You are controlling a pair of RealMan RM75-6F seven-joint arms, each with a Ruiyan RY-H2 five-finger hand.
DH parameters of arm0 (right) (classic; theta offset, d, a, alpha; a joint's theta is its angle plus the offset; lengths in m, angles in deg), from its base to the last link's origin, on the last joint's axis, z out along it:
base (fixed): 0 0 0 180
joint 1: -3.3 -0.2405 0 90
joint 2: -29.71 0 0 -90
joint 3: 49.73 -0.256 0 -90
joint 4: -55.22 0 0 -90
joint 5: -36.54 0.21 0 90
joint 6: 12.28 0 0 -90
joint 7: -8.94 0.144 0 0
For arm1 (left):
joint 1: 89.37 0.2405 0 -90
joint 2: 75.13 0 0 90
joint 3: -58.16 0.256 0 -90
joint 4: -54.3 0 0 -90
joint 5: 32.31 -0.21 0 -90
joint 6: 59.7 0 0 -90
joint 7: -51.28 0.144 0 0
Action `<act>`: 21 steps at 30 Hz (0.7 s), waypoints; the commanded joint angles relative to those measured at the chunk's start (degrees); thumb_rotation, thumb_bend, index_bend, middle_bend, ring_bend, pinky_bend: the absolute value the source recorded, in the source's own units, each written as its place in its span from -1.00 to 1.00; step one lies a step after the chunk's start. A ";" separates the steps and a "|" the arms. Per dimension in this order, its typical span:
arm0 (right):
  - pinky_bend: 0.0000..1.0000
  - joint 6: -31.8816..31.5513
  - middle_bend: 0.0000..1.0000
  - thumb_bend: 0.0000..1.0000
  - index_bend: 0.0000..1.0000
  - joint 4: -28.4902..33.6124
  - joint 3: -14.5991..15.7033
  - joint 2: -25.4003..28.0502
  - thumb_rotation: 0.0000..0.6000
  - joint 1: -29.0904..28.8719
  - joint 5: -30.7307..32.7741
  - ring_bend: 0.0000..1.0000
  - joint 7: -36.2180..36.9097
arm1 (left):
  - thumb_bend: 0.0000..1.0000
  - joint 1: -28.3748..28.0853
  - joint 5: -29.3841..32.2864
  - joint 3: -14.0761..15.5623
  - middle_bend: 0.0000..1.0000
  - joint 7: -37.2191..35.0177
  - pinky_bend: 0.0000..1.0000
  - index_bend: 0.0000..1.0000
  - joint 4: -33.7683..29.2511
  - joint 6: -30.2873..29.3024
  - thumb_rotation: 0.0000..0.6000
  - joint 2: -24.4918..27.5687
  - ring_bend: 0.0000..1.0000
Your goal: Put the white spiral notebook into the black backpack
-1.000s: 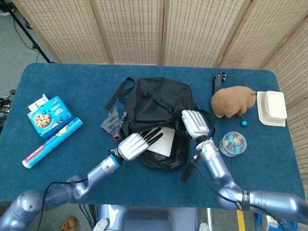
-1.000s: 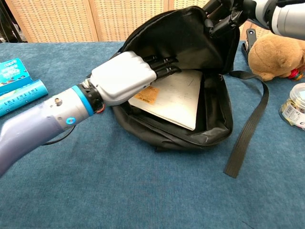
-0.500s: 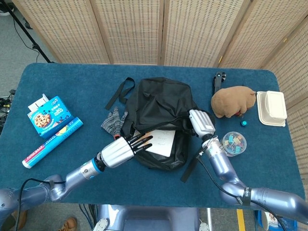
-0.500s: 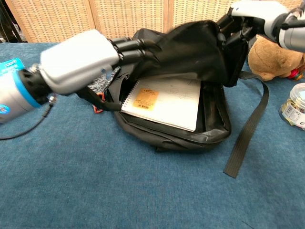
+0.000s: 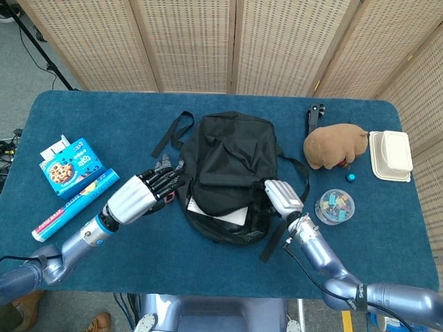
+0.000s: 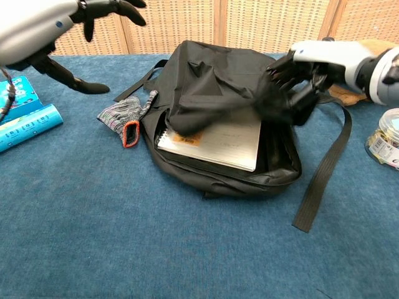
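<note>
Notebook [image 6: 215, 144]: lies flat inside the backpack [image 5: 228, 159] mouth, long axis crosswise, just left of the right hand [image 6: 293, 84]
Right fingers [image 6: 277, 93]: gripping the flap
Left hand [image 5: 135, 197]: spread, empty, farther off

The black backpack [image 6: 224, 87] looked like soft matt cloth, creased in many folds, and its strap [image 6: 324, 174] was a flat woven band. The white spiral notebook [image 6: 215, 144] inside it was plain matt paper, with a thin wire coil along one edge. The table [image 6: 156, 249] was covered with dark blue cloth of a short, rough nap, like carpet. The left hand [image 5: 136, 196] and the right hand [image 5: 282, 197] had smooth silver shells with a soft shine, and their fingers [image 6: 280, 93] were black and matt. The glove [image 6: 124, 115] was grey knit.
</note>
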 commanded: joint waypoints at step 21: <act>-1.00 -24.17 -1.00 -1.00 -1.00 -20.37 12.39 8.35 1.00 21.52 -36.22 -1.00 2.38 | -1.00 16.40 20.87 -2.06 -1.00 -0.55 -0.98 -1.00 -21.59 6.25 1.00 16.61 -1.00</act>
